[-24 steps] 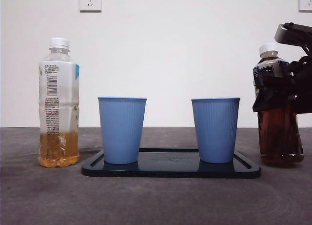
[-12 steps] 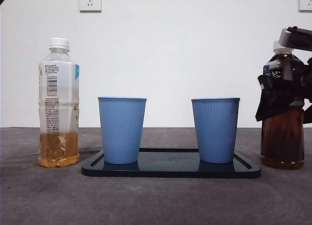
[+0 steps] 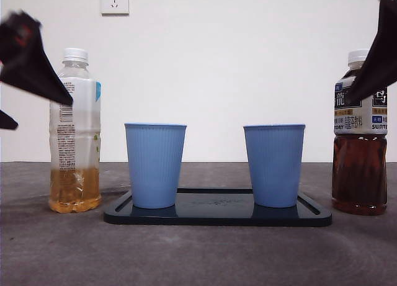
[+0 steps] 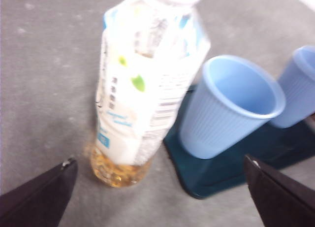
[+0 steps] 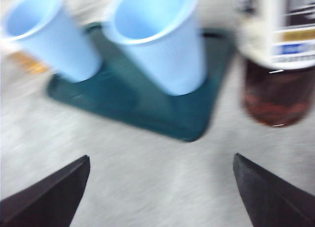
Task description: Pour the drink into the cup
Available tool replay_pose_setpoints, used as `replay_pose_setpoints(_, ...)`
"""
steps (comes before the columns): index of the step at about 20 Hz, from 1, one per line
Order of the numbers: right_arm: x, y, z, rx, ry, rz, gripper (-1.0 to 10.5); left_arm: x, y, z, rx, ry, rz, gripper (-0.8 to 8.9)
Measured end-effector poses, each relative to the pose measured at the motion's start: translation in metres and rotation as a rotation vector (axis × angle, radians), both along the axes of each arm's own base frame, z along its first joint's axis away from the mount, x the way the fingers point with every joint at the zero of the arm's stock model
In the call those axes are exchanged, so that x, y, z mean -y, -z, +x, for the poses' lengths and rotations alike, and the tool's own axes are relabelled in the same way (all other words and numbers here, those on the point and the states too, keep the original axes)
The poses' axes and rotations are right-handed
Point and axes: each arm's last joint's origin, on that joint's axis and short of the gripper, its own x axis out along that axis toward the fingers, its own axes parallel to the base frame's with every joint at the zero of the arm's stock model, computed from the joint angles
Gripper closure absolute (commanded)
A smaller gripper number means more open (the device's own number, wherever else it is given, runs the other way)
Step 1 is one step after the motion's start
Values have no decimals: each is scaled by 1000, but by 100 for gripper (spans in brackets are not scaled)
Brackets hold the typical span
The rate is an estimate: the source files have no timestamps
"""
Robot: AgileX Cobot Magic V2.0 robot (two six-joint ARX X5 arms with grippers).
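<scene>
- Right pincer (image 5: pixel 160 187) has let go of the dark tea bottle (image 3: pixel 358 134) and pulled up to the top right corner; jaws wide apart, empty.
- Left pincer (image 4: pixel 160 187) has come in at the upper left, near the pale tea bottle (image 3: pixel 75 131); jaws apart, not touching it.
- Dark tea bottle stands upright on the desk (image 3: pixel 198 255), just right of the tray (image 3: pixel 217 214), cap on.
- Two blue cups, left cup (image 3: pixel 155 165) and right cup (image 3: pixel 274 165), stand upright on the tray.
</scene>
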Motion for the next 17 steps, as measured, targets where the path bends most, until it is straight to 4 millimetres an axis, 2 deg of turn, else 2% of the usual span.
replay_pose_setpoints(8,-1,-9,-5,26,-43,32,517,11,30,39,25,-7,53,187)
replay_pose_setpoints(17,-1,-11,-5,26,-52,38,518,18,55,64,77,-14,44,201)
